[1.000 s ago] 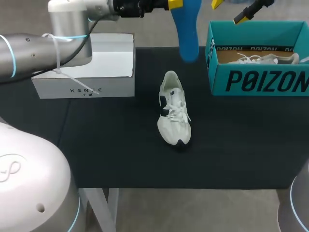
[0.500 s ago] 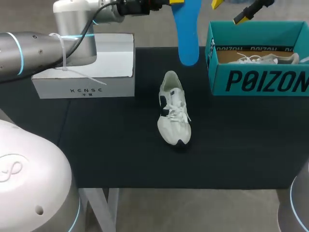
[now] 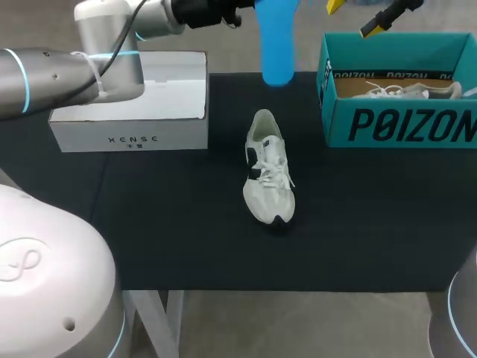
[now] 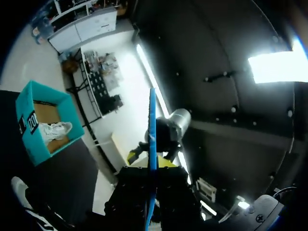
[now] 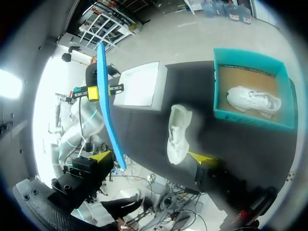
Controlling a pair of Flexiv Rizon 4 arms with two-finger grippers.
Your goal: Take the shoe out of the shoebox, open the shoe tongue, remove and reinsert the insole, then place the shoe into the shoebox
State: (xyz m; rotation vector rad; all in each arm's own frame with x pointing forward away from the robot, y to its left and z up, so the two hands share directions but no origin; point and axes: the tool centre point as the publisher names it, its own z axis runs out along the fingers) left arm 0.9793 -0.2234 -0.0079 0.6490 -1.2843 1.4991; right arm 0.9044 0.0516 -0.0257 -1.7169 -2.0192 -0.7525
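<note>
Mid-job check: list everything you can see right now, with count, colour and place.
shoe: 1, white with dark accents, lying on the middle of the table, outside both boxes.
second shoe: 1, white, inside the shoebox.
shoebox: 1, teal, open, right rear of the table.
white box: 1, white, left rear of the table.
insole: 1, blue, held in the air over the table's rear.
table: 1, black top.
left gripper: 1, yellow-tipped, shut on the insole.
right gripper: 1, yellow-tipped, open and empty, up near the shoebox.
</note>
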